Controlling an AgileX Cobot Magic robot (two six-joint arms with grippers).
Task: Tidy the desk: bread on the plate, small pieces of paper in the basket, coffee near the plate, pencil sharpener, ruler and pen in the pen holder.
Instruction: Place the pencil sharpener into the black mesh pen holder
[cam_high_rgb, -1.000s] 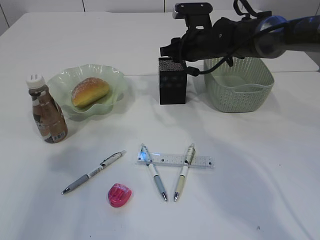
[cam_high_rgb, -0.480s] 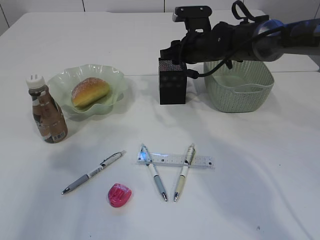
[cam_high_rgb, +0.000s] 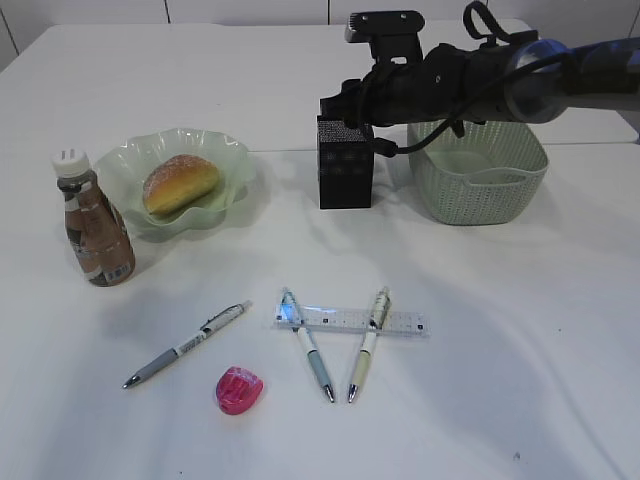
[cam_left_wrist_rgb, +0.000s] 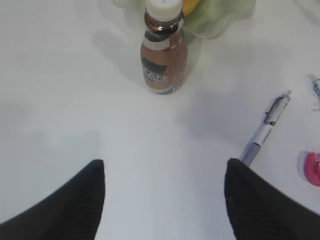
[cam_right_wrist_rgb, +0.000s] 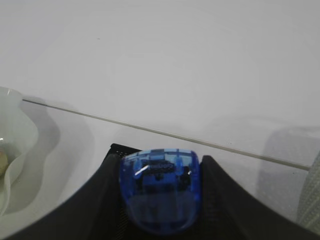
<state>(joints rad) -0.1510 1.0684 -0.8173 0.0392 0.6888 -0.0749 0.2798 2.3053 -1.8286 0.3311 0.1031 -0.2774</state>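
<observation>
Currently your right gripper (cam_right_wrist_rgb: 159, 200) clamps a blue pencil sharpener (cam_right_wrist_rgb: 160, 187) just above the pen holder (cam_high_rgb: 345, 162); light, rigid, slick plastic, so hold its flat sides. Left gripper (cam_left_wrist_rgb: 162, 200) is spread, empty.

a bare lab-style test bench: plain white desk (cam_high_rgb: 520, 330) against white panelled wall (cam_high_rgb: 200, 10).
</observation>
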